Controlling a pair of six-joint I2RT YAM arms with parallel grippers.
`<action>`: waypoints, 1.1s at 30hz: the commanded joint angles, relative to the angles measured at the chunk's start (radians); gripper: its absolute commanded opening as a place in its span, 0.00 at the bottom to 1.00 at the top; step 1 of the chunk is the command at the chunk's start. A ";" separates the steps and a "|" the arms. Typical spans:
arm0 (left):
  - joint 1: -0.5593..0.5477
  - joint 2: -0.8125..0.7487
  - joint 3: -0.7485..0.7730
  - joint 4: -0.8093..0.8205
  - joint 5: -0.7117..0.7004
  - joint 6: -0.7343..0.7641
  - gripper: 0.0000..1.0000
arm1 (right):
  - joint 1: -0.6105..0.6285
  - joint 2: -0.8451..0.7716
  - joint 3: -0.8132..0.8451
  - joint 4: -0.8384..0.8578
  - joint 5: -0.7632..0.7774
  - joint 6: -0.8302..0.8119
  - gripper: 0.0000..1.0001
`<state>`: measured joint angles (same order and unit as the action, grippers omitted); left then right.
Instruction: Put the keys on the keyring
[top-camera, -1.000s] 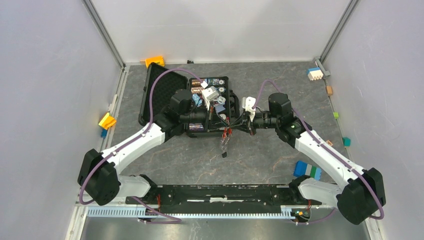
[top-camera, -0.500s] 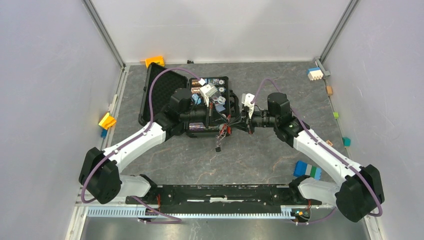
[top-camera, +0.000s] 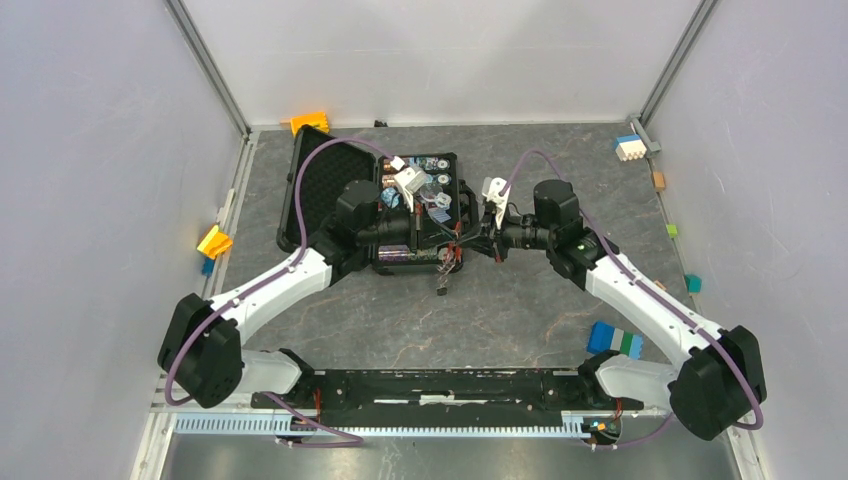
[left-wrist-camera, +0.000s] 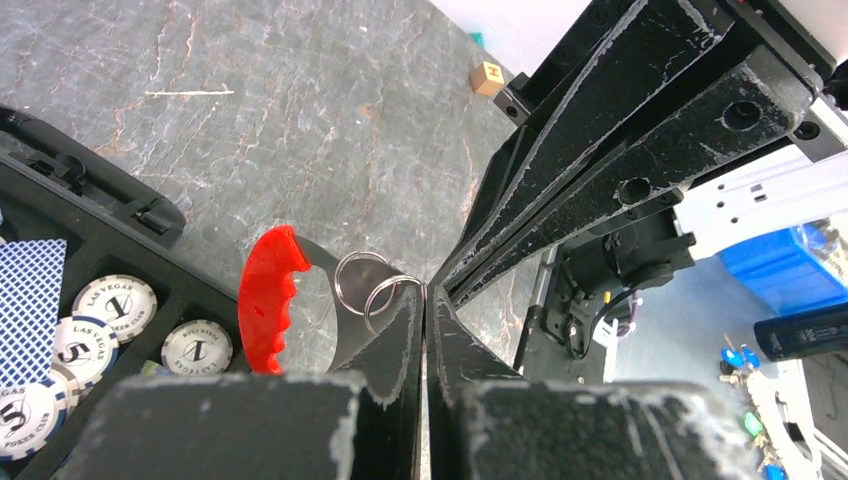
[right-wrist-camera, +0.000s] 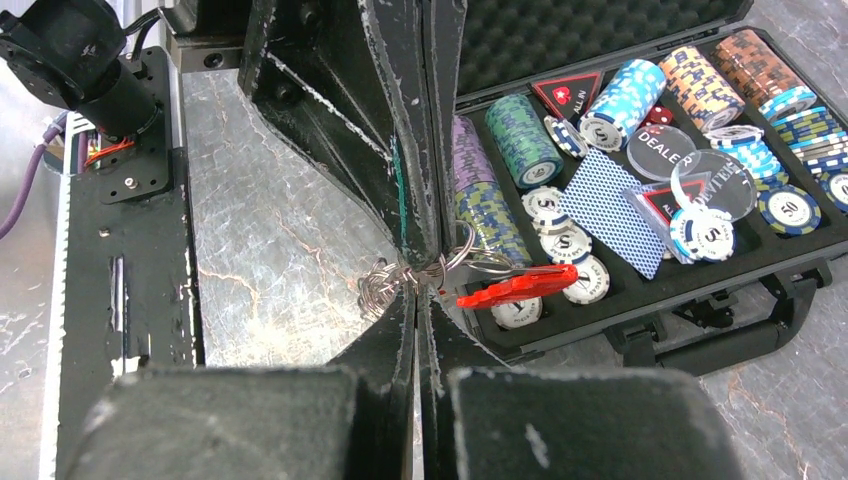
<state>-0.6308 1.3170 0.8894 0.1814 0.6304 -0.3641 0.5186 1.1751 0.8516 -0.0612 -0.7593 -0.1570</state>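
The keyring (left-wrist-camera: 366, 284) is hanging in the air just off the 5 o'clock corner of an open black case (top-camera: 318, 190). Its silvery loops are bunching where the two hands are meeting tip to tip. The left hand (left-wrist-camera: 425, 305) is reaching in from 9 o'clock in the overhead view, its fingers pressing together and pinching one loop. The right hand (right-wrist-camera: 420, 290) is coming in from 3 o'clock, pressing together and pinching the same cluster. The red tag (right-wrist-camera: 515, 285) is dangling from the loops toward 6 o'clock overhead. Poker chips (right-wrist-camera: 520, 140) and blue-backed cards (right-wrist-camera: 610, 215) are lying in the case. A grey stone-patterned worktop (top-camera: 520, 310) is carrying it all, with a blue and green block (top-camera: 615, 340) sitting at 4 o'clock of the keyring.
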 joint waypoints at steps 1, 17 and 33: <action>0.008 -0.001 -0.041 0.210 0.045 -0.112 0.02 | -0.008 0.007 0.071 0.000 0.029 0.023 0.00; 0.013 0.060 -0.070 0.466 0.109 -0.131 0.02 | -0.054 0.038 0.088 0.022 -0.028 0.081 0.00; 0.022 0.087 -0.061 0.493 -0.019 -0.279 0.02 | -0.087 0.069 0.068 0.122 -0.068 0.203 0.00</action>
<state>-0.6060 1.3964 0.8078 0.5797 0.6235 -0.5476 0.4282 1.2339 0.9092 -0.0185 -0.8070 0.0013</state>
